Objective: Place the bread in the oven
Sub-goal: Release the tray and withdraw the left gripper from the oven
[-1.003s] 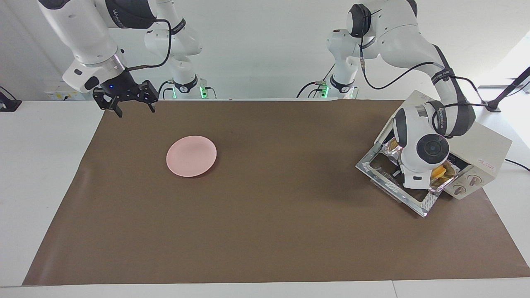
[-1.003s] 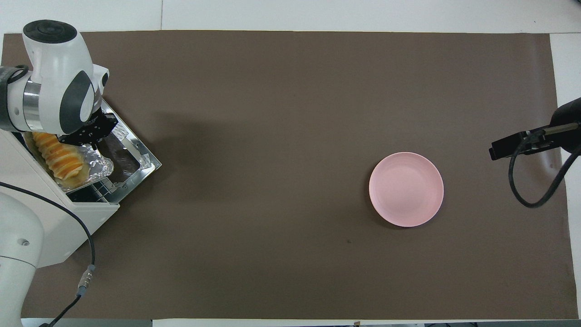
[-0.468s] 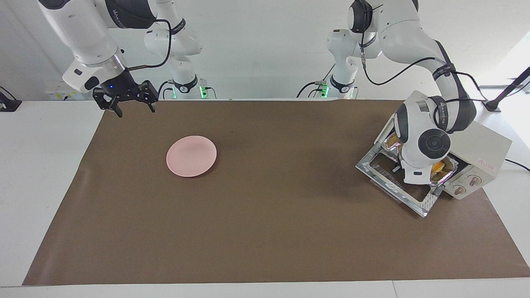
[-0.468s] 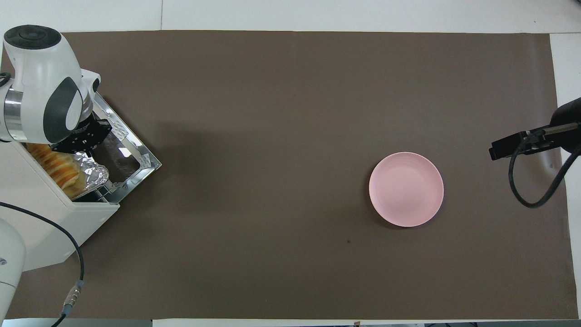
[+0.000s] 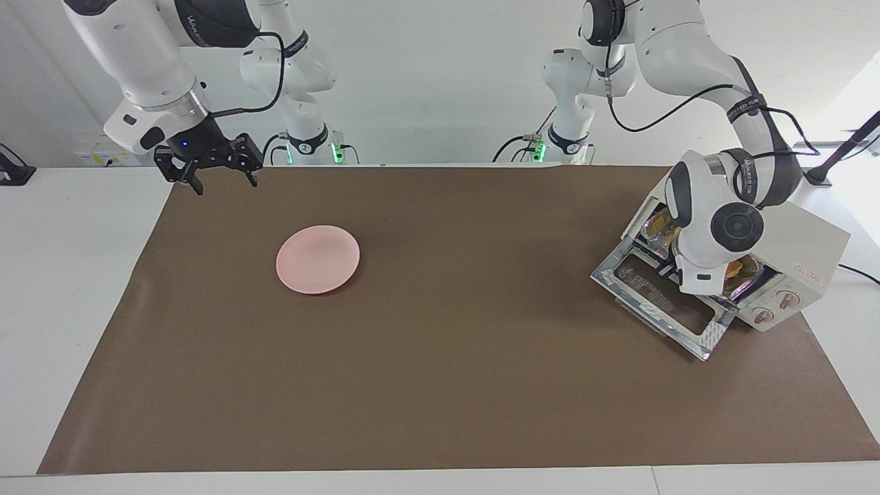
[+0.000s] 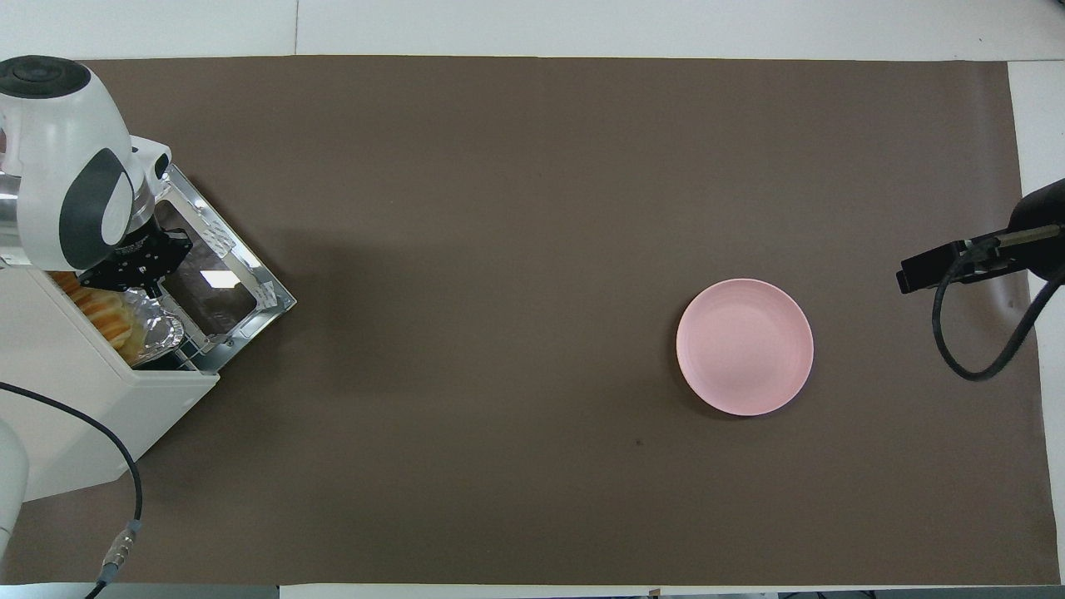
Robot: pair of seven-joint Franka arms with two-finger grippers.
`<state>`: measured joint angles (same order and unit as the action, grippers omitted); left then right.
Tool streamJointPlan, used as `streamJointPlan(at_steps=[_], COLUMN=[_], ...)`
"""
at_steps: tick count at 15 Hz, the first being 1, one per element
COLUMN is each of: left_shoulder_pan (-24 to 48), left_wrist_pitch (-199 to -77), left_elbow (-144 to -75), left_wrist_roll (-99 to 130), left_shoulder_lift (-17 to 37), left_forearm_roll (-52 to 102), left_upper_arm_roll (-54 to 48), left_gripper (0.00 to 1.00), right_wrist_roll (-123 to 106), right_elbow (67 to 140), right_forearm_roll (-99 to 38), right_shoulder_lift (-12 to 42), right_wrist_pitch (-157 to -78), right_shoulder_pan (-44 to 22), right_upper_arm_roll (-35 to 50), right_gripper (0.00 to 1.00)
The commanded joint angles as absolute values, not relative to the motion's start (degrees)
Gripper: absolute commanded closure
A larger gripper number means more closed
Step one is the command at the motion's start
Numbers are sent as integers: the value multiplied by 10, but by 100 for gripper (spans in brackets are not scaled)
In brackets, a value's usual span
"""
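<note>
Since a second ago the foil tray [image 6: 158, 334] with the bread [image 6: 104, 312] has slid deeper into the oven [image 6: 79, 391], and the left arm's wrist has drawn in toward the oven mouth with it; the right arm has not changed. Now only the tray's outer edge and a long side of the bread show at the oven's opening, above the dropped door [image 6: 218, 287]. Left gripper [image 6: 133, 268] sits at the oven mouth over the door's inner edge, its fingertips together; whether they pinch the tray's rim I cannot tell. Right gripper [image 5: 218, 170] waits with fingers spread and holding nothing, well away from the oven, past the pink plate [image 5: 317, 259]. I judge the push-in step is nearly done; next calls for seating the tray fully, then backing the gripper straight out without dragging the foil
</note>
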<state>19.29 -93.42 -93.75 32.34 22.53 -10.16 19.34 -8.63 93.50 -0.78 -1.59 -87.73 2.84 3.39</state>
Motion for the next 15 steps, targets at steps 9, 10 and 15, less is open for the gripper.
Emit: streamJointPlan(at_steps=[9,10,15], left_shoulder_pan=[190,190,197], left_wrist_pitch=[-950,-950,-949], left_elbow=[-945,-938,-923], left_wrist_roll=[314,313,315], left_shoulder_lift=[203,204,208], left_forearm_roll=[-95,-86,-76], left_upper_arm_roll=[192,192,192], left_gripper=[0,0,0], right_wrist_roll=[-94,-94,-94], right_elbow=[943,943,943], right_forearm_roll=[-13,-13,-13], right_shoulder_lift=[-25,-25,-25], right_wrist_pitch=[-873,-873,-873], right_shoulder_pan=[38,38,38], right_upper_arm_roll=[39,39,39], right_gripper=[0,0,0])
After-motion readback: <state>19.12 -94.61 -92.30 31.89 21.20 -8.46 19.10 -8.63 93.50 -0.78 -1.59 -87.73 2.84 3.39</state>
